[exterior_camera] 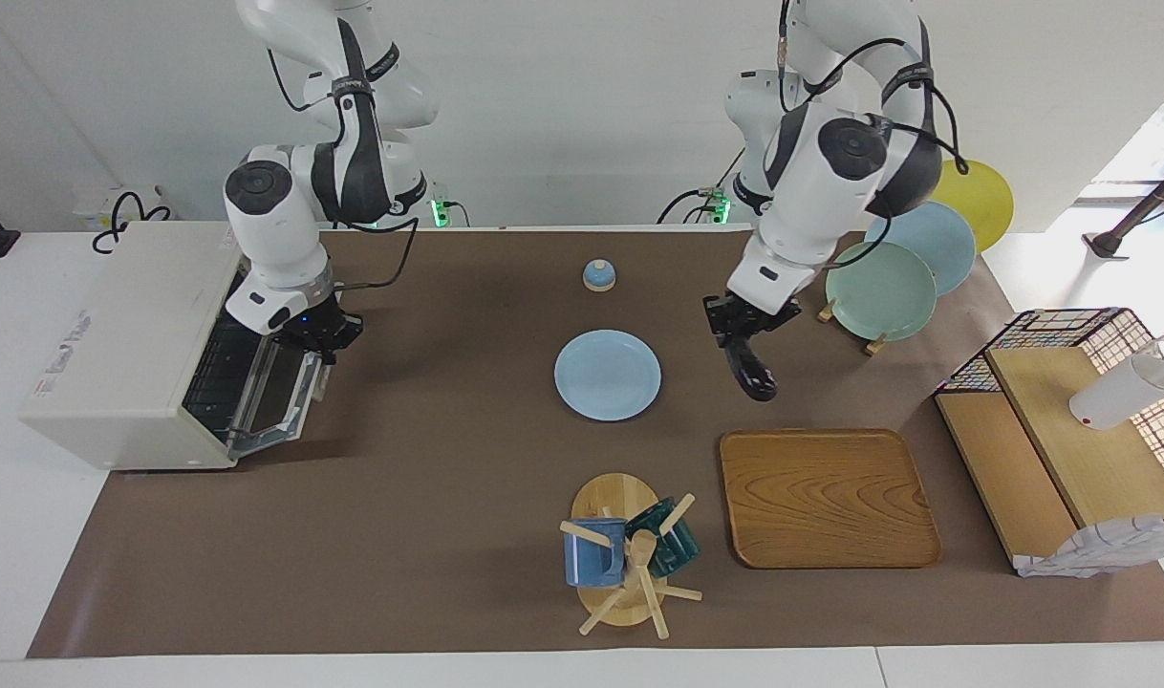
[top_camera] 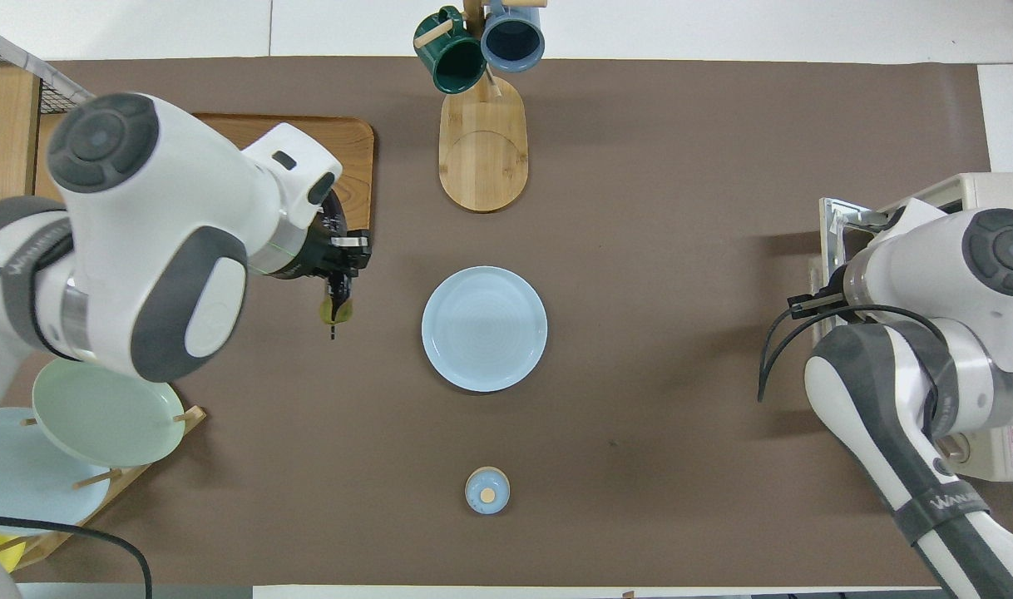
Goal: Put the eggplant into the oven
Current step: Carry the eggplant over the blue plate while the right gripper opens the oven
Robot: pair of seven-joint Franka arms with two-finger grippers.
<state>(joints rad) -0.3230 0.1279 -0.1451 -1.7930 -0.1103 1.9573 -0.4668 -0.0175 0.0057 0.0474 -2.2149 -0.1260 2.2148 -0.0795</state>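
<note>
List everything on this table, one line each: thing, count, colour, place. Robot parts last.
eggplant: one, dark purple-black, hanging from the left end effector above the mat
oven: one, cream-white, door open, at the right arm's end of the table
plate: one, light blue, mid-table
small lidded pot: one, blue, nearer to the robots than the plate
wooden tray: one, brown, beside the mug stand
mug stand: one, wooden, with one blue and one dark green mug
plate rack: three plates, green, blue, yellow
wire basket: one, black
left end effector: shut on the eggplant
right end effector: shut, at the oven door
</note>
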